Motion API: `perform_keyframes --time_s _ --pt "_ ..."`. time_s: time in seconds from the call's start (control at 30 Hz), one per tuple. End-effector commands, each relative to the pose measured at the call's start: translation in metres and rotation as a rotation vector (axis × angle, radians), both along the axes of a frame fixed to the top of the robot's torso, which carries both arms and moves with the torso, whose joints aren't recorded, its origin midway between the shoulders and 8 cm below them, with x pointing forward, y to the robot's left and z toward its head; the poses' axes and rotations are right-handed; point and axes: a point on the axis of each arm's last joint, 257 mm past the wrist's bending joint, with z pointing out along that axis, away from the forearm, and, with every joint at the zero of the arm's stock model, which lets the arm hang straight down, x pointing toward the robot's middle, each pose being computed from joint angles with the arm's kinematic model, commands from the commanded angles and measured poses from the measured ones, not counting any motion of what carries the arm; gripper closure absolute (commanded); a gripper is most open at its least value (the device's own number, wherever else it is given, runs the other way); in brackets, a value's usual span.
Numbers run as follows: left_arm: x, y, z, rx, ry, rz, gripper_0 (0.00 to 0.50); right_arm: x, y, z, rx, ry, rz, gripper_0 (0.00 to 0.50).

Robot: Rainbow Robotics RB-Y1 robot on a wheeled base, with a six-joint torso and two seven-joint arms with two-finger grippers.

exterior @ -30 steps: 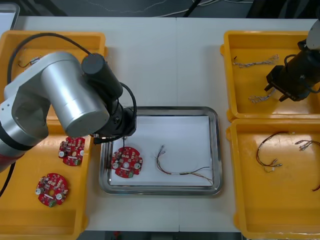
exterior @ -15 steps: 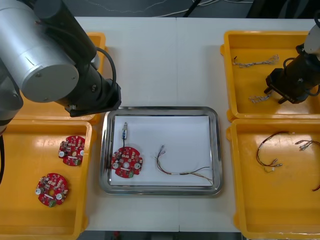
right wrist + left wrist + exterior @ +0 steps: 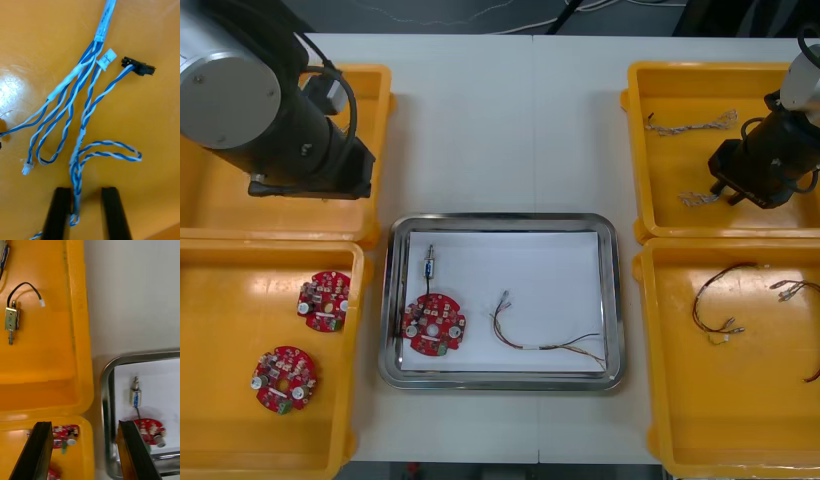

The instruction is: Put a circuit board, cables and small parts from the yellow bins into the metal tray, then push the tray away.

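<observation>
My right gripper [image 3: 730, 186] is low in the far right yellow bin [image 3: 642, 140], over a twisted blue and white cable [image 3: 695, 198]. In the right wrist view its fingers [image 3: 59, 212] stand partly closed around a strand of that cable [image 3: 77, 176], which lies against one finger with a gap left beside the other. The metal tray [image 3: 612, 300] holds a red circuit board [image 3: 434, 325], a small metal part [image 3: 429, 267] and a red and yellow cable [image 3: 542, 343]. My left gripper [image 3: 84, 423] is open, with nothing in it, above the far left bin's edge [image 3: 80, 352].
A second twisted cable [image 3: 692, 123] lies at the back of the far right bin. The near right bin [image 3: 650, 400] holds more cables [image 3: 720, 308]. Two circuit boards [image 3: 324, 300] rest in the near left bin. A small metal part [image 3: 11, 320] lies in the far left bin.
My left arm has pulled back from the tray to the far left bin, uncovering a small metal part now lying in the tray. The right gripper has stayed over the twisted cable.
</observation>
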Motion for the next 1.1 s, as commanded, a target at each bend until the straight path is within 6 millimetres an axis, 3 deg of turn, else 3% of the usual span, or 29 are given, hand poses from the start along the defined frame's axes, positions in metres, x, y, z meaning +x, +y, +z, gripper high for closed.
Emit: perform_keyframes --time_s 0.03,0.2,0.5,0.93,1.1 --pt "0.021 0.032 0.034 0.038 -0.065 0.015 0.0 0.003 0.014 -0.001 -0.013 -0.001 0.05 0.5" --pt "0.029 0.049 0.034 0.079 -0.067 -0.011 0.0 0.006 0.012 0.011 -0.03 -0.021 0.067 0.5" --pt "0.055 0.079 0.032 0.142 -0.095 -0.068 0.0 -0.007 0.006 0.072 -0.099 -0.031 0.123 0.5" --pt "0.086 0.09 0.015 0.134 -0.135 -0.12 0.0 -0.039 0.016 0.137 -0.182 -0.037 0.205 0.5" --pt "0.093 0.089 0.006 0.118 -0.168 -0.13 0.0 -0.035 0.027 0.157 -0.209 -0.097 0.255 0.5"
